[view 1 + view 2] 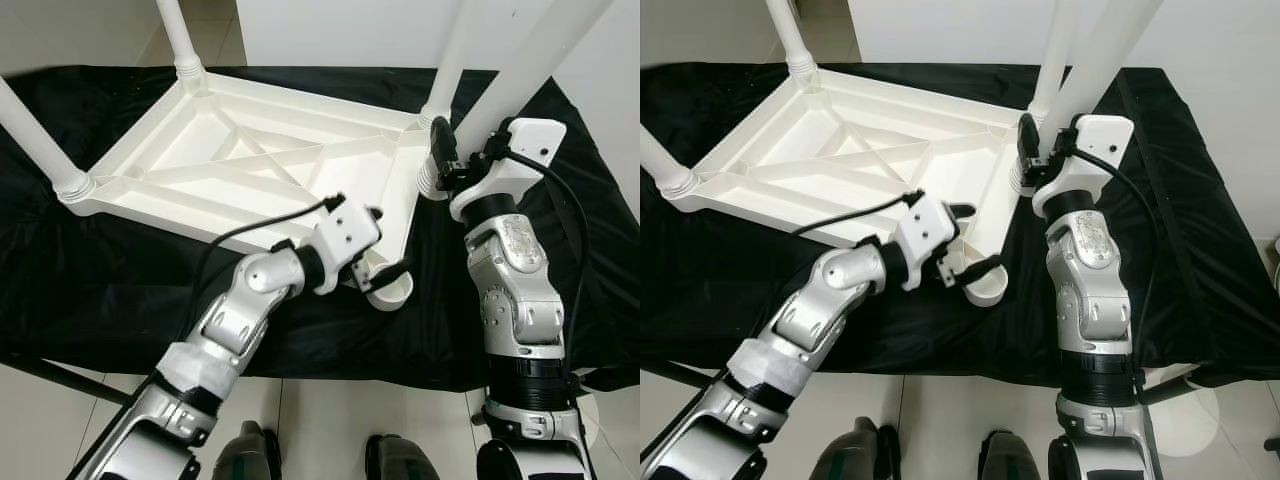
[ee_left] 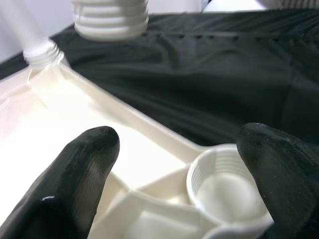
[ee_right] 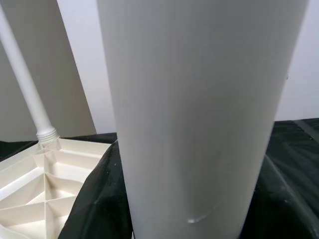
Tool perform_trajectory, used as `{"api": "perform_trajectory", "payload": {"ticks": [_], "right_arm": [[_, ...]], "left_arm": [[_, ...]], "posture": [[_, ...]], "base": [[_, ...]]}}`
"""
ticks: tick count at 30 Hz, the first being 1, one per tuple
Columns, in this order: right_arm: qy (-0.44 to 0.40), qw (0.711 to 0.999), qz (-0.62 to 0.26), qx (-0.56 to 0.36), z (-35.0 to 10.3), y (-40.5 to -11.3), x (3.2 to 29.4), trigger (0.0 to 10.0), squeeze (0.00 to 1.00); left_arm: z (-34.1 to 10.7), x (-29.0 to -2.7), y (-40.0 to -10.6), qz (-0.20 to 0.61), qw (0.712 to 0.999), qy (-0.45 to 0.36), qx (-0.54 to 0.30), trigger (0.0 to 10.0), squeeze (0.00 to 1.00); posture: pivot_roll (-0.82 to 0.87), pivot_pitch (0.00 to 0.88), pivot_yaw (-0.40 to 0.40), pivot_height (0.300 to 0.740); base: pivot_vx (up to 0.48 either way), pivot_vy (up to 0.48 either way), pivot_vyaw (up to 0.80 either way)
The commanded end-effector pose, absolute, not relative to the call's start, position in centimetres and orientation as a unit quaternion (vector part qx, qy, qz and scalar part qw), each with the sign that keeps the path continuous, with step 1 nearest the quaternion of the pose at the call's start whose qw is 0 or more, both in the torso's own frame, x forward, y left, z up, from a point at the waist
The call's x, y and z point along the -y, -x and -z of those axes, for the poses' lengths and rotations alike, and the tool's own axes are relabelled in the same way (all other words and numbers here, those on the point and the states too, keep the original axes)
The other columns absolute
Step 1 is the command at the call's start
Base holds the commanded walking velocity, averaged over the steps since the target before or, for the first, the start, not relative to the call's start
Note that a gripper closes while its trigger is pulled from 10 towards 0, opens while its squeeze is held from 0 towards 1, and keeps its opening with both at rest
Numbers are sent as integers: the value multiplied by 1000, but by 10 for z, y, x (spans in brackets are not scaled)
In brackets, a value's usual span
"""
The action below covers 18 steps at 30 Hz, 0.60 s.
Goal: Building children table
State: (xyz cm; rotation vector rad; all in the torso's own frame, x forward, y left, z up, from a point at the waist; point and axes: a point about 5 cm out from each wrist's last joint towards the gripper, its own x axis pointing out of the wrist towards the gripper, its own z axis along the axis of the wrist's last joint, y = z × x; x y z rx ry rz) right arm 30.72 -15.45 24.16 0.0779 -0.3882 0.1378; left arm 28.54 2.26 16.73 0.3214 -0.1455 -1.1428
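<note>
Three legs already stand in their sockets on the upturned white tabletop (image 1: pixel 250 160), which lies underside-up on the black cloth (image 1: pixel 100 290). Going from my left: one leg (image 1: pixel 35 135) rises from the corner at nine o'clock, the next leg (image 1: pixel 180 35) from the far corner at about eleven o'clock, and a third leg (image 1: pixel 455 50) from the far right corner at one o'clock. By my judgement that leaves one leg to fit, so the job is roughly three-quarters done.

My left gripper (image 1: pixel 385 245) hovers over the near right corner of the tabletop, at about five o'clock of it, fingers spread wide with nothing between them. In my left wrist view the two black fingers (image 2: pixel 75 174) straddle the empty threaded socket (image 2: pixel 224 186), which is open and waiting; I cannot tell whether a fingertip touches its rim.

My right gripper (image 1: pixel 445 165) sits further right, at about three o'clock of the tabletop, pinching the fourth leg (image 1: pixel 530 60) near its ribbed lower end. That leg leans up and away toward one o'clock, and its end is close beside the third leg's base, well apart from the empty socket.

What remains, as I judge it: bring this leg across to the open socket, stand it upright there and twist it home, then turn the table onto its feet.
</note>
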Motion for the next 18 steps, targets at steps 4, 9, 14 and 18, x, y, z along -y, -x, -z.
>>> {"api": "perform_trajectory", "payload": {"ticks": [4,9,14,18], "right_arm": [[-41,975,-81,202,-247,-304,150,10000,0],[-39,975,-82,201,-246,-304,150,10000,0],[-12,980,-69,188,-236,-306,153,10000,0],[-4,982,-63,178,-229,-306,154,10000,0]], "left_arm": [[-173,-23,-286,523,839,-132,70,10000,0],[-195,-28,-292,489,863,-90,94,10000,0],[-207,-48,-311,375,919,-61,101,10000,0],[-211,-55,-314,335,936,-31,99,10000,0]], "posture": [[-54,120,59,740],[-54,115,59,740],[-55,102,68,740],[-53,100,68,740]], "base": [[0,0,0],[0,0,0],[0,0,0],[0,0,0]]}}
